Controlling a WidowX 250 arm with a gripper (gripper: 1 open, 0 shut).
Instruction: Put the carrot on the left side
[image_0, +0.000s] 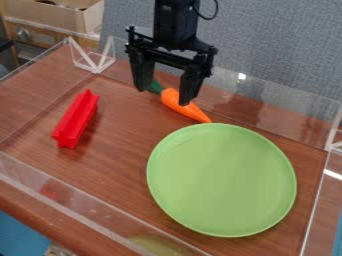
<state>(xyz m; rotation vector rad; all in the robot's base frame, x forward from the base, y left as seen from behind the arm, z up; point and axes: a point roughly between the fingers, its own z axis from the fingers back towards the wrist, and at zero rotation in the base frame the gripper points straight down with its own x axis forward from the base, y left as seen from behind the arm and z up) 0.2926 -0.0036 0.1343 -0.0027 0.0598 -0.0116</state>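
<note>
- gripper (164, 93): open, fingers spread wide, nothing seen clamped. it points down from the top of the view, presumably so that it can come at a low object from above.
- carrot (185, 107): on the table, directly under and between the fingers as seen here, toward the far side. dark green stem end up and to the left in the view, orange tip down and to the right. whether a finger touches it cannot be told.
- reason for the wide spread: likely to let the carrot's thick part pass between the fingers before closing. the carrot lies aslant, so the wrist may need a slight turn to pinch squarely across it.
- green plate (222, 181): nearer the camera, just beside the carrot's tip. a low sweep might catch its rim; lifting first seems wiser.
- red bar (76, 119): lies aslant on the left of the view, well apart from the carrot. it takes up part of the likely goal side, so the carrot would need a spot beside it.
- table (118, 180): brown top, bearing all three objects; clear low walls along its edges probably keep things from rolling off.
- step judged in hand: lining up for the grasp. carrot not yet on the left; task at an early stage.
</note>
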